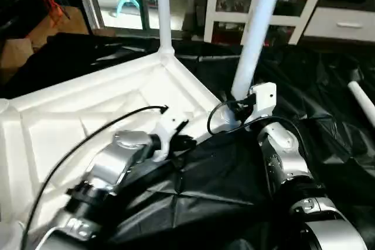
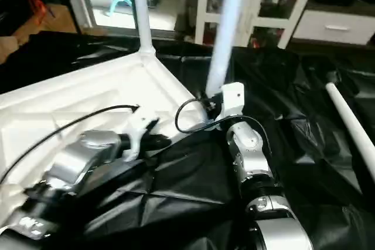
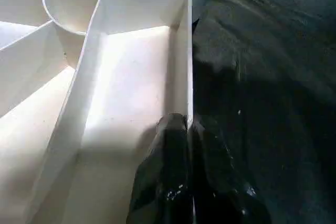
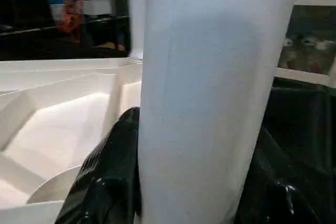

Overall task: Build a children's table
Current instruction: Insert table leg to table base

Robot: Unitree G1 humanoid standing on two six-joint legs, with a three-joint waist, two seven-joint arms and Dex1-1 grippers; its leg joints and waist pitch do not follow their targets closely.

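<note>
The tabletop (image 1: pixel 88 109) is lying upside down on the black sheet (image 1: pixel 328 103), ribs facing up, taking the left half of the scene. The left claw (image 3: pixel 188 129) is sitting at the tabletop's near edge with its two fingers nearly together, pinching the thin rim wall between them, apparently steadying the piece.

Further along, at the far corner, one leg (image 1: pixel 163 10) is standing upright in its socket. Right of it, a second leg (image 1: pixel 258 27) is rising from the near right corner, leaning slightly to the right rather than standing plumb. The right claw (image 1: pixel 237 115) is gripping this leg low down, just above the socket, its fingers (image 4: pixel 105 182) spread about halfway around the tube.

The leg's long axis is running nearly vertical, straight up from the right claw, so the coming push probably goes downward along that axis while straightening the lean.

At the far right, another leg (image 1: pixel 362 100) is lying loose on the sheet, nearer the right arm.
</note>
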